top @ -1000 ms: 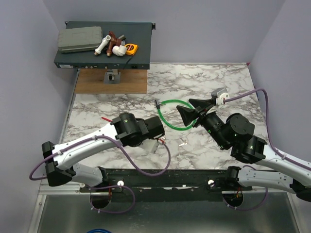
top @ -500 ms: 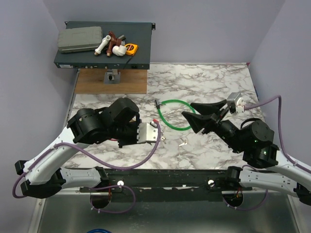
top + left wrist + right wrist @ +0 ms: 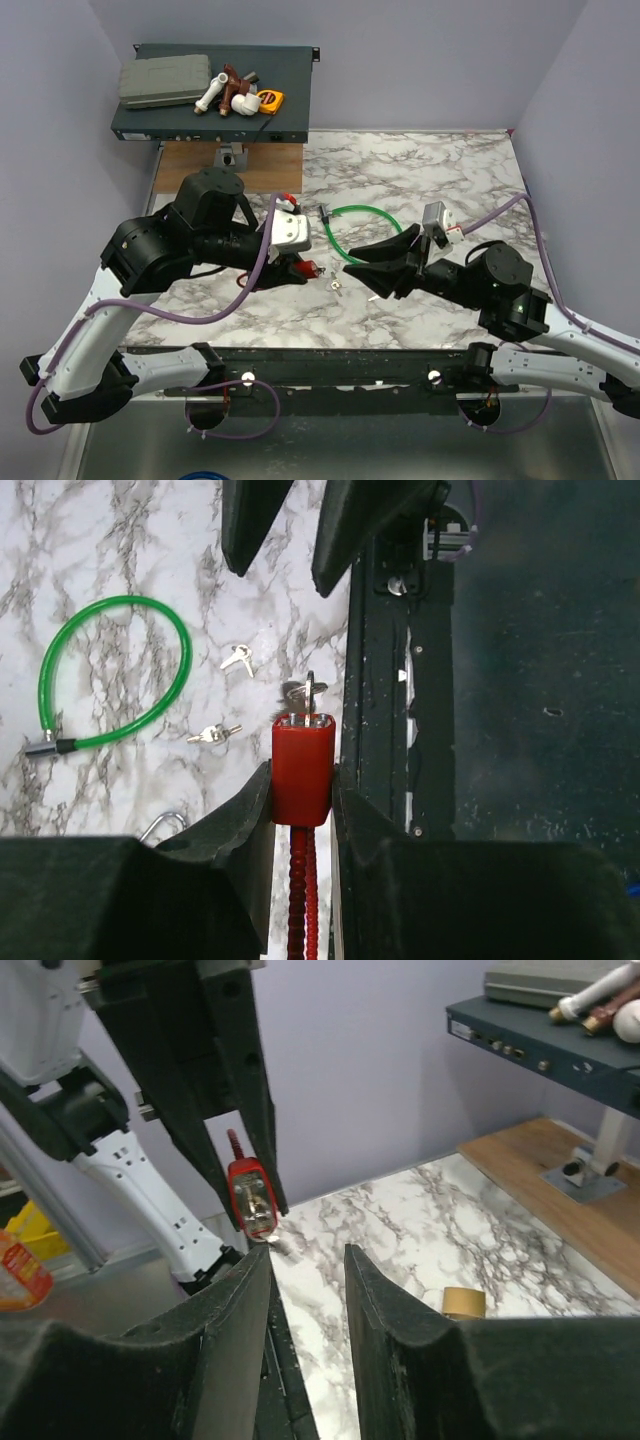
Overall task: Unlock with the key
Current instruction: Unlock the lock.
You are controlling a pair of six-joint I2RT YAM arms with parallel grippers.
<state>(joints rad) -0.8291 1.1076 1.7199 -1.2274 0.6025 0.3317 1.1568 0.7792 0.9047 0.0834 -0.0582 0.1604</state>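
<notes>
I've got the left gripper [image 3: 302, 777] clamped on the red cable lock [image 3: 250, 1198], held in the air over the table's near edge, where the marble [image 3: 120, 540] meets the black front rail [image 3: 380, 680]. The key [image 3: 308, 691] sticks out of the lock's free end. The right gripper [image 3: 307, 1256] faces that end with its fingers apart, nothing between them and a clear gap to the key. Two loose key bunches [image 3: 237, 658] [image 3: 213, 734] and the green cable loop [image 3: 118, 601] lie inboard of the edge, and the brass padlock [image 3: 463, 1303] sits apart with bare marble around it.
</notes>
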